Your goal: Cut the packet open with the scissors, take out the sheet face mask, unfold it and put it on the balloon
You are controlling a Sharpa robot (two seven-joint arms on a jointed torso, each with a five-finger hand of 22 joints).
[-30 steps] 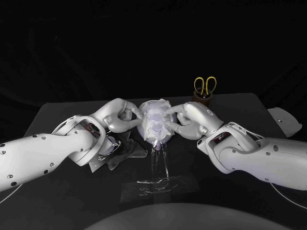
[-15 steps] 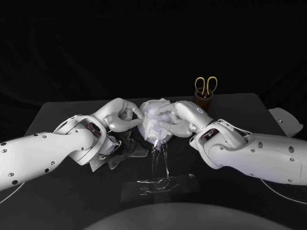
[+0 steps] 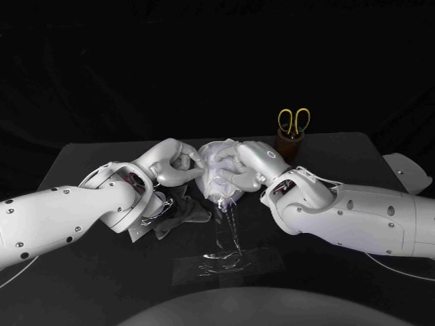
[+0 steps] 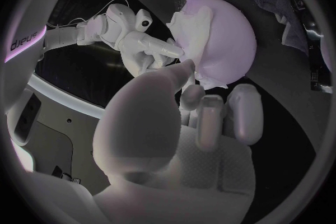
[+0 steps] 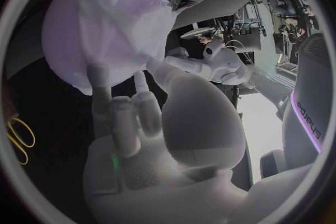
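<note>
The sheet face mask (image 3: 215, 161) lies draped on the balloon (image 4: 234, 39), upright at mid-desk (image 3: 345, 153). The left hand (image 3: 175, 167) and right hand (image 3: 249, 171) touch the mask from opposite flanks, equally near. The right hand does not pinch it; whether the left hand does cannot be told.

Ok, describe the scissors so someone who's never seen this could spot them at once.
Go to the far edge of the black table, just behind the right robot hand. A dark cup stands there with the scissors upright in it, handles on top. Their yellow loops set them apart from the white and silver things nearby.
</note>
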